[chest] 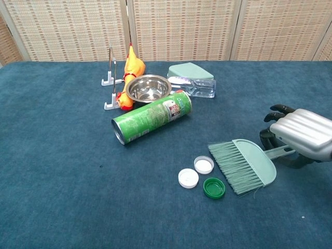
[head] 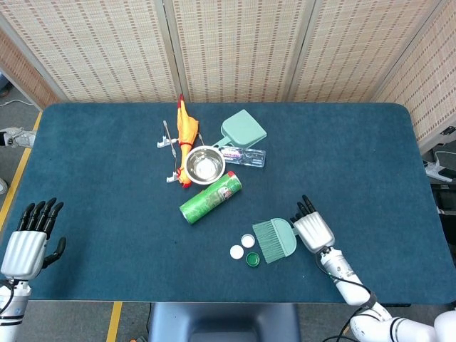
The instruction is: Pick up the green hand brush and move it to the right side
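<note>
The green hand brush lies on the blue table at the front right, bristles pointing left. Its thin handle runs under my right hand, whose fingers curl down over the handle and grip it. The brush head rests on the cloth, slightly turned. My left hand hangs at the table's front left corner, fingers apart, holding nothing.
Two white caps and a green cap lie just left of the bristles. Further back are a green can on its side, a steel bowl, a rubber chicken and a green dustpan.
</note>
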You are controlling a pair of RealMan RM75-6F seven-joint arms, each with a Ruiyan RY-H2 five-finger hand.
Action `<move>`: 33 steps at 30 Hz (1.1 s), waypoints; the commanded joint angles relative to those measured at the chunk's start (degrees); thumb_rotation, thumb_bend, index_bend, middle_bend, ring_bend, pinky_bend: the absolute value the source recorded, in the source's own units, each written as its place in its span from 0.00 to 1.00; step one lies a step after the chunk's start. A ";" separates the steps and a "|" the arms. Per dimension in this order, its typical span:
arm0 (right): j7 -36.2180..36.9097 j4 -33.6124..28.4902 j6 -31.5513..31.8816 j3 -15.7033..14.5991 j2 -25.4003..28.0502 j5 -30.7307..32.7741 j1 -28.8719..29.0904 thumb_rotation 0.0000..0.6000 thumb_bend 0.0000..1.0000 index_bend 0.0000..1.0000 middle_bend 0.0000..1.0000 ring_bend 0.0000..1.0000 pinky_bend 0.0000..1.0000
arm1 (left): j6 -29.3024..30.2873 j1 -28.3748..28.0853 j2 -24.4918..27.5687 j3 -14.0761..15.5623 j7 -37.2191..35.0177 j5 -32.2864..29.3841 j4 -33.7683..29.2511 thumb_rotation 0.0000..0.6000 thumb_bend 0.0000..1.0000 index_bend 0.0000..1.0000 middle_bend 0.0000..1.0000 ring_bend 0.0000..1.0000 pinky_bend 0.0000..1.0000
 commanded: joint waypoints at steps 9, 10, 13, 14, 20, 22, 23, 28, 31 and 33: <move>1.75 3.52 1.89 -0.16 -1.66 -2.15 0.52 1.00 0.25 0.91 0.70 0.33 0.00 | -0.20 -0.18 -0.17 0.04 -0.73 0.25 0.99 1.00 0.44 0.00 0.00 0.00 0.05; 1.78 3.88 1.93 -0.18 -1.67 -2.39 0.66 1.00 0.25 0.92 0.72 0.35 0.00 | -0.15 -0.18 -0.26 0.04 -0.49 0.28 0.91 1.00 0.44 0.00 0.00 0.00 0.05; 0.12 4.21 1.41 -0.09 -0.56 -2.84 1.47 1.00 0.27 0.94 0.76 0.39 0.00 | -0.10 -0.14 -0.33 0.01 -0.12 0.20 0.82 1.00 0.45 0.00 0.00 0.00 0.05; -0.72 3.83 1.22 0.06 0.14 -2.90 1.78 1.00 0.28 0.94 0.76 0.40 0.00 | -0.09 -0.13 -0.33 0.02 -0.07 0.22 0.79 1.00 0.45 0.00 0.00 0.00 0.05; -7.52 -5.86 -0.54 1.82 9.04 -2.62 4.27 1.00 0.31 0.95 0.78 0.42 0.00 | -0.24 -0.23 -0.53 0.06 0.96 0.27 0.43 1.00 0.45 0.00 0.00 0.00 0.05; -8.51 -9.86 -0.89 2.43 11.81 -2.29 4.76 1.00 0.31 0.96 0.78 0.42 0.00 | -0.18 -0.23 -0.59 0.11 1.33 0.37 0.25 1.00 0.45 0.00 0.00 0.00 0.05; -8.78 -12.04 -1.36 2.68 13.17 -1.94 5.02 1.00 0.31 0.96 0.78 0.42 0.00 | -0.14 -0.23 -0.65 0.14 1.50 0.46 0.15 1.00 0.45 0.00 0.00 0.00 0.05; -10.68 -22.02 -4.71 3.99 17.98 -0.13 7.31 1.00 0.31 0.96 0.79 0.42 0.00 | 0.10 -0.15 -0.77 0.19 2.03 0.61 -0.18 1.00 0.45 0.00 0.00 0.00 0.05; -15.89 -26.19 -7.33 4.64 18.32 0.66 9.81 1.00 0.31 0.96 0.79 0.42 0.00 | 0.10 -0.17 -0.77 0.27 2.09 0.78 -0.31 1.00 0.45 0.00 0.00 0.00 0.05; -20.03 -28.50 -8.92 4.99 17.79 1.46 11.47 1.00 0.31 0.96 0.79 0.42 0.00 | 0.14 -0.16 -0.72 0.33 2.09 0.89 -0.38 1.00 0.45 0.00 0.00 0.00 0.05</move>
